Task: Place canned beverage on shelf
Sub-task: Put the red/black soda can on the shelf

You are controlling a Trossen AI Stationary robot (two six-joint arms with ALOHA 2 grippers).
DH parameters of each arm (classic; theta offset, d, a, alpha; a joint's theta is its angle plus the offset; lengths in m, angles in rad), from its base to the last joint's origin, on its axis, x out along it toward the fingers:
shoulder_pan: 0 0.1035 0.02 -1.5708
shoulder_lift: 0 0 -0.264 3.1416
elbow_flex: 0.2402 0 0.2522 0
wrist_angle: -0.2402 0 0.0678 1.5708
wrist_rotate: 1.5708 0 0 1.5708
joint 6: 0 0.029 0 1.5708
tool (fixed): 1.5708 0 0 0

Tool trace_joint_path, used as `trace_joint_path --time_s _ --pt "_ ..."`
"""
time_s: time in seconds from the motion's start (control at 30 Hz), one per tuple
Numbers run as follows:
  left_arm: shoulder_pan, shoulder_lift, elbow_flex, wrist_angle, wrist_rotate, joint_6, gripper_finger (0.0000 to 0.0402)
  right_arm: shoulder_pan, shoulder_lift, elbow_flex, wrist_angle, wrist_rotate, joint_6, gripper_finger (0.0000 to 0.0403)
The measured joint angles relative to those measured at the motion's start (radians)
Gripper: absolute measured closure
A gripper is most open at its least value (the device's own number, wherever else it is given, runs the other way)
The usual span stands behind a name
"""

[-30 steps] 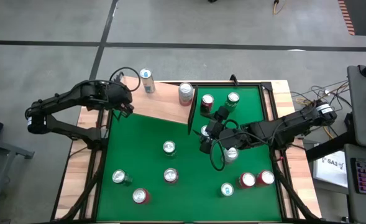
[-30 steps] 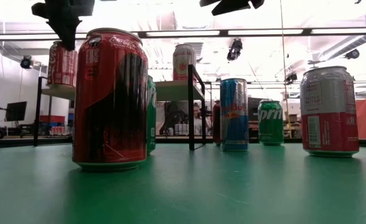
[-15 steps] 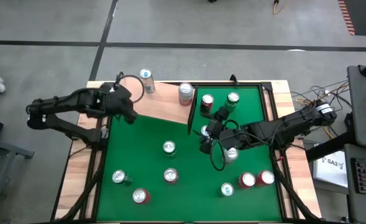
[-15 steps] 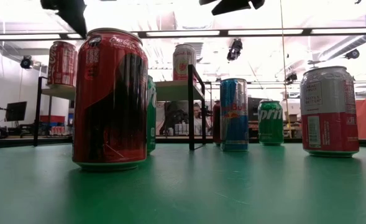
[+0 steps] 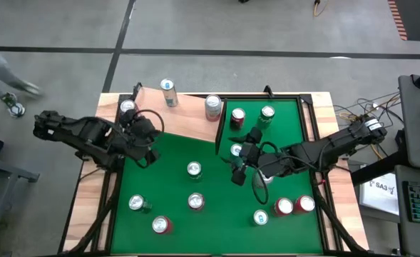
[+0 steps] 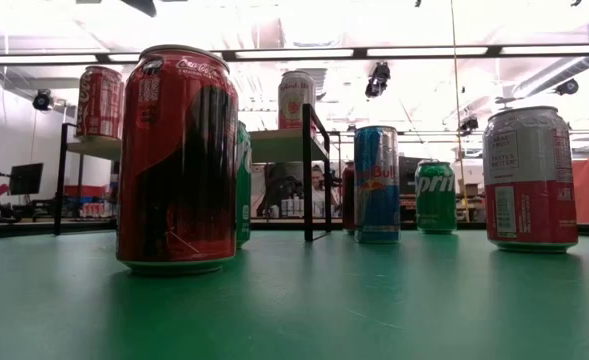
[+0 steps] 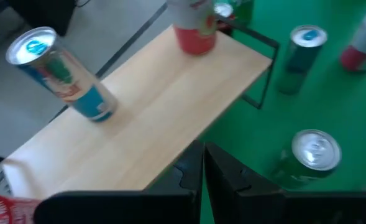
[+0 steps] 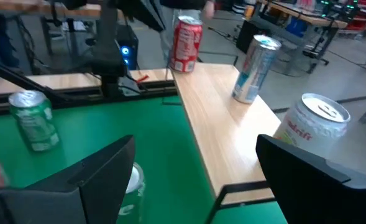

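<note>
The shelf [image 5: 174, 118] is a pale wood board at the table's far left. Three cans stand upright on their bases on it: a red can [image 5: 127, 107] at its left end, a blue-and-white can [image 5: 168, 87] and a white can [image 5: 213, 106]. My left gripper [image 5: 151, 132] is shut and holds nothing; it hovers by the shelf's near edge [image 7: 202, 168], off the red can [image 7: 2, 208]. My right gripper [image 5: 232, 168] hangs open over the table's middle, fingers spread wide [image 8: 195, 180], facing the shelf [image 8: 232, 137].
Several more cans stand on the green table: a blue can [image 5: 236, 150] beside my right gripper, red [image 5: 237, 118] and green [image 5: 267, 113] ones behind it, a green one [image 5: 194, 169] mid-table, and others along the near edge [image 5: 197, 201]. A dark upright panel [image 5: 219, 132] closes the shelf's right end.
My left gripper has drawn away from above the shelf's left end toward the table's near edge, swinging round and staying shut; the red can stands on the shelf where it was. My right gripper has risen a little and stays open.
</note>
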Motion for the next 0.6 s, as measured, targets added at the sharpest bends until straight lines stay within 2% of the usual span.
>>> trace_joint_path --time_s 0.17,0.3,0.47,0.6 --pt "-0.029 0.000 0.000 -0.003 0.067 -0.035 0.0402 0.018 0.000 0.027 -0.002 -0.099 0.026 0.0078" --pt "-0.031 0.001 0.000 -0.073 0.116 -0.114 0.0402 0.036 0.000 0.040 -0.003 -0.139 0.024 0.0078" --pt "-0.030 0.008 -0.002 -0.312 0.082 -0.343 0.0402 0.050 0.000 0.046 -0.001 -0.141 0.017 0.0078" --pt "-0.025 -0.005 -0.017 -0.292 0.058 -0.357 0.0402 0.051 0.001 0.046 -0.004 -0.141 0.001 0.0078"
